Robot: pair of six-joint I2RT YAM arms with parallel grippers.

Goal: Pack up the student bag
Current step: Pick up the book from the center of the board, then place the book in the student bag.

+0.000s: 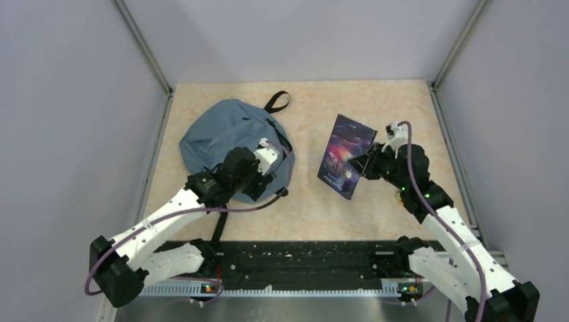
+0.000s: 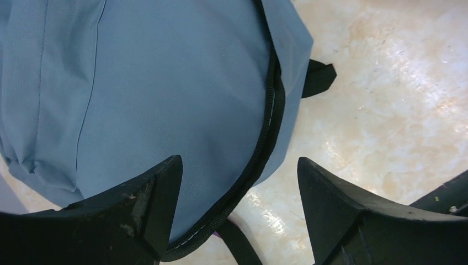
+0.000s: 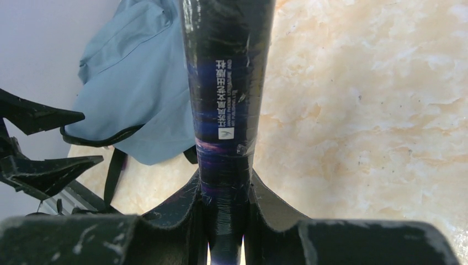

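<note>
Left pincer is spread wide open with nothing in it, hanging right over the student bag. The bag's black zipper curves through the gap between its fingers, with grey-blue fabric under one finger and bare table under the other. Can't tell if it actually touches the fabric. Right pincer is clamped on a dark book, spine facing its camera, the book sticking out ahead of the fingers. From that pincer the bag lies off to the left, well apart from the book.

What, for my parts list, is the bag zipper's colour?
The zipper is black, clearest in the left wrist view.
</note>
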